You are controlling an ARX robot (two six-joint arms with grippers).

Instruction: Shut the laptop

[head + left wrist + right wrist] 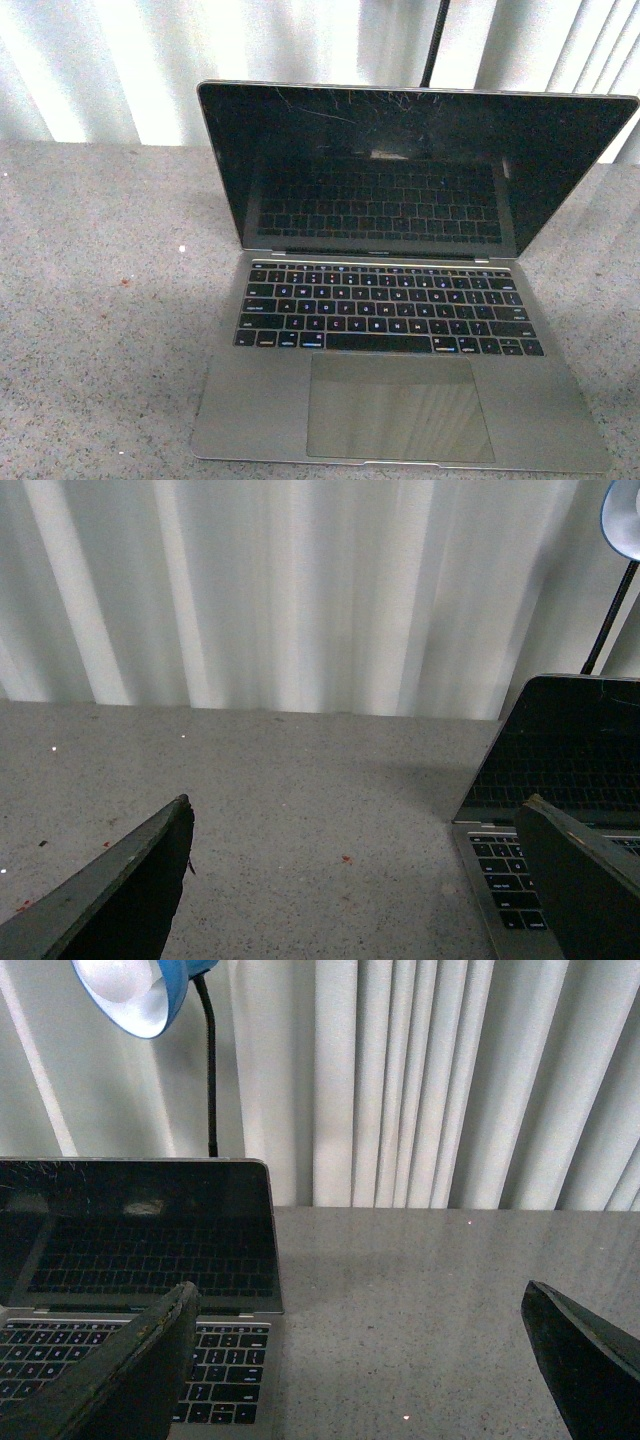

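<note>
Laptop [400, 330] sits open on the table [100, 300], keyboard [385, 310] toward the robot and screen [400, 170] standing up, tipped slightly back. Its long axis and hinge run left to right, and the body is turned slightly. The shell is thin, matte grey metal with rounded corners. The keys are black, the trackpad [398, 405] is wide and smooth, and the glossy black screen carries fine scratches near its top edge. The table is speckled grey stone, backed by a pleated white curtain [100, 60]. A blue lamp [130, 990] on a black gooseneck rises behind the screen.

The left gripper [357, 810] is spread wide and empty, with the laptop off to its right. The right gripper [360, 1295] is also wide open and empty, with the laptop to its left.
</note>
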